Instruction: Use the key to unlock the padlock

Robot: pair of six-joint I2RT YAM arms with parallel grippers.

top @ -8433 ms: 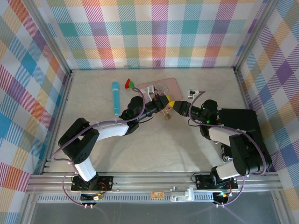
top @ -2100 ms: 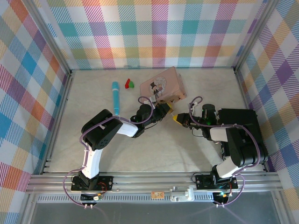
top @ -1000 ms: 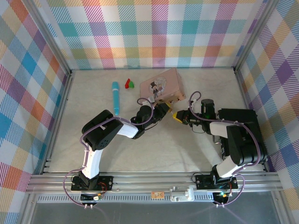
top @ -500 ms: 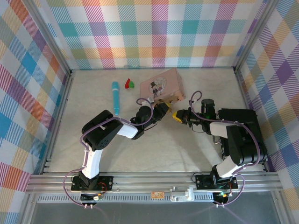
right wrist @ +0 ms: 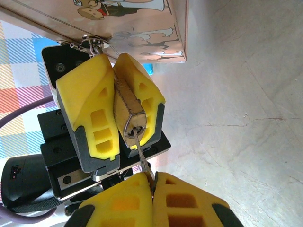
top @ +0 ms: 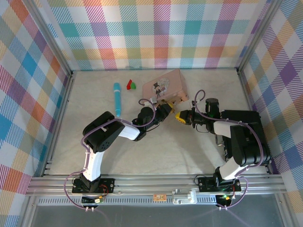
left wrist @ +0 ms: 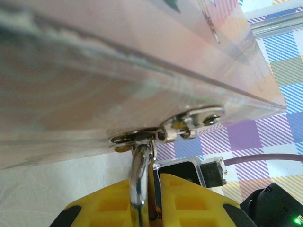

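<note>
The insertion step is in hand: the key [right wrist: 141,152] has its tip in the keyhole at the base of the padlock [right wrist: 128,113], though I cannot tell how deep it sits. The right gripper [right wrist: 152,182] is pinched on the key's bow. The left gripper [right wrist: 114,71] is clamped on the padlock's body (its shackle [left wrist: 138,182] hangs through the hasp [left wrist: 189,124] of the pink box [right wrist: 142,19]). The next move probably calls for pushing the key home, then rolling the right wrist while the left holds firm.

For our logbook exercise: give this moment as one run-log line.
left hand: shut on padlock | right hand: shut on key | key tip in keyhole | padlock on pink box hasp
</note>
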